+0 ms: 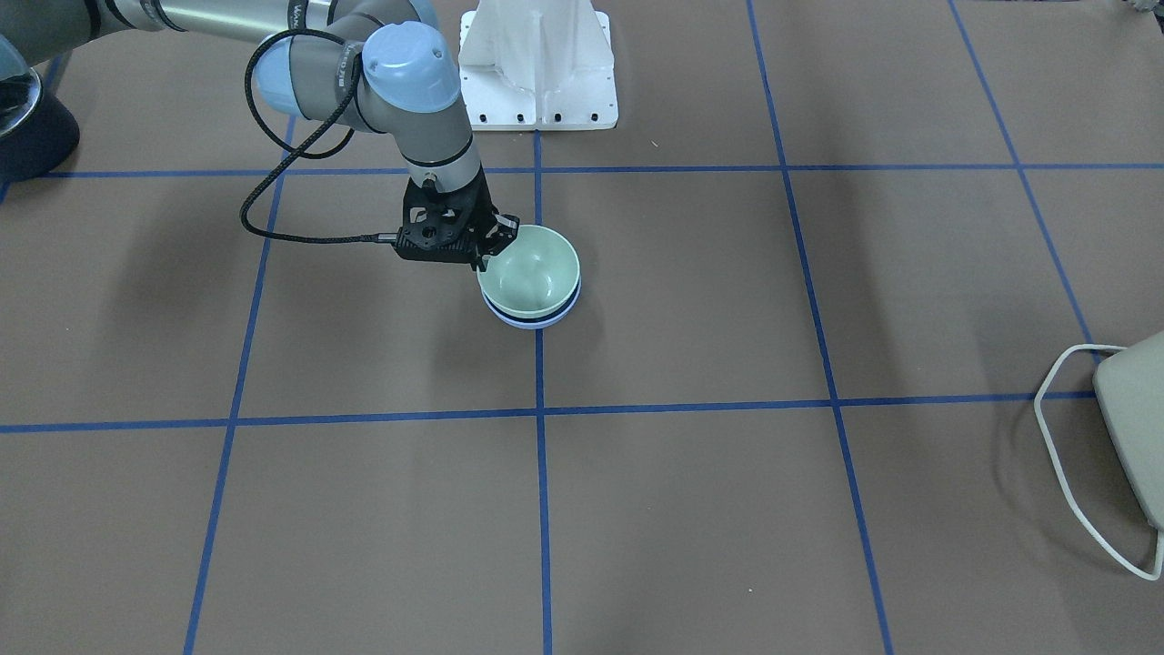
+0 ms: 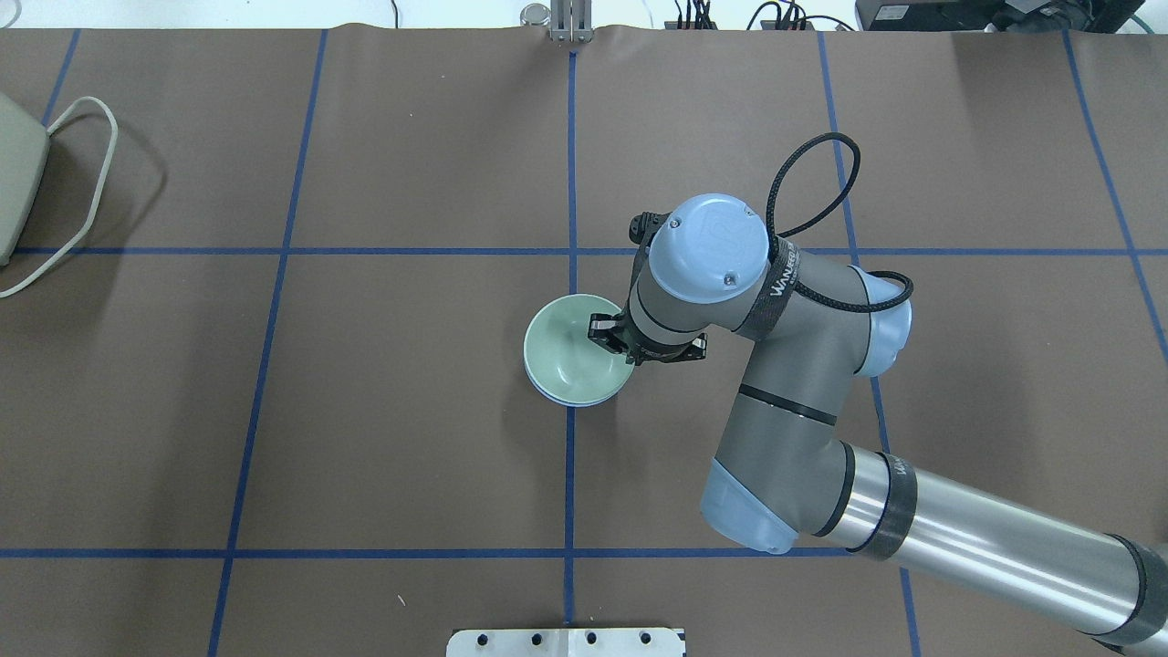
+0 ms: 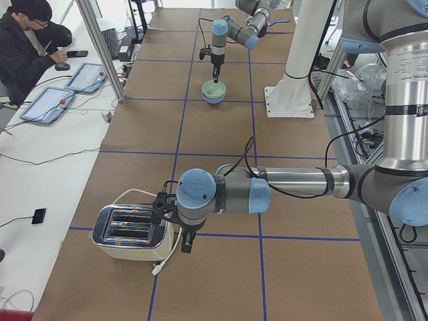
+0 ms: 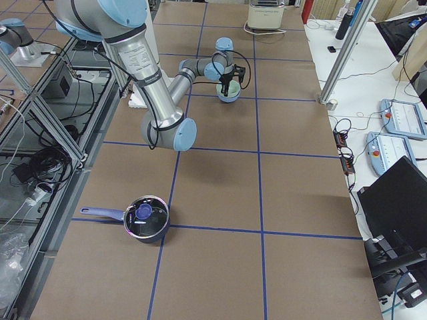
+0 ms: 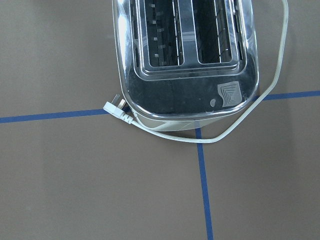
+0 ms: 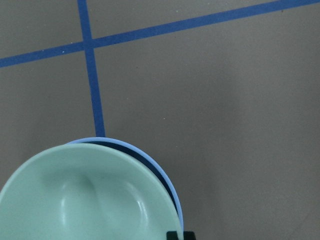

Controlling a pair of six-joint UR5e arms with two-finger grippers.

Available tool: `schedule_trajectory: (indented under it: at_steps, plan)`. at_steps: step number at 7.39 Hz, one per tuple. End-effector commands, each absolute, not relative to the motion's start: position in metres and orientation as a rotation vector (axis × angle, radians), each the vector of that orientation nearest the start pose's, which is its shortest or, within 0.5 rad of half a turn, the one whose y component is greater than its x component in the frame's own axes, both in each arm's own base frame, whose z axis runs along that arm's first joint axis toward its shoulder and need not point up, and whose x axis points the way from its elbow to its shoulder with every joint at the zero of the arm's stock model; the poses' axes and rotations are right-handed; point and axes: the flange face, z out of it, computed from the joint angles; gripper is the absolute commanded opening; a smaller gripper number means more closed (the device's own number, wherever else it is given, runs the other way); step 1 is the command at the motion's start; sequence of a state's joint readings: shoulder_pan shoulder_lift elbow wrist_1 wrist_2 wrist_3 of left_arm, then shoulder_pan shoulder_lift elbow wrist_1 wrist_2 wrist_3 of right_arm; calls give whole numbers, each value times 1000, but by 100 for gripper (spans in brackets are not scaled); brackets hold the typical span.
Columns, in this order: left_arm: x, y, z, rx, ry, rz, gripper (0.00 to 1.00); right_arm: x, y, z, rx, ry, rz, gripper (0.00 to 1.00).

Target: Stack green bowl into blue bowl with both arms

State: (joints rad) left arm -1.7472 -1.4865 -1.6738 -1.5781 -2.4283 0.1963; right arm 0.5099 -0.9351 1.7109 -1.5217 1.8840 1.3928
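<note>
The pale green bowl (image 1: 532, 268) sits nested in the periwinkle-blue bowl (image 1: 536, 319) near the table's middle; only the blue rim shows beneath it. The pair also shows in the overhead view, green bowl (image 2: 568, 363) over blue bowl (image 2: 558, 400), and in the right wrist view, green bowl (image 6: 85, 200) with the blue rim (image 6: 150, 157) around it. My right gripper (image 1: 492, 250) points down over the green bowl's rim, one finger inside and one outside, shut on it. My left gripper (image 3: 185, 245) hangs beside a toaster far from the bowls; I cannot tell whether it is open.
A silver toaster (image 5: 185, 60) with a white cord and plug (image 5: 114, 106) lies under my left wrist at the table's left end (image 2: 14, 173). A dark pot with a lid (image 4: 145, 219) stands at the right end. The white pedestal (image 1: 536, 64) stands behind the bowls.
</note>
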Motion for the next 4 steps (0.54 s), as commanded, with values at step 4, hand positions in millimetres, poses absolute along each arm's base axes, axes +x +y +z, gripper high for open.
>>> schedule_trajectory:
  at_steps: [4]
  plan:
    - [-138, -441, 641, 187, 836, 32, 98, -537, -418, 224, 0, -873, 179, 0]
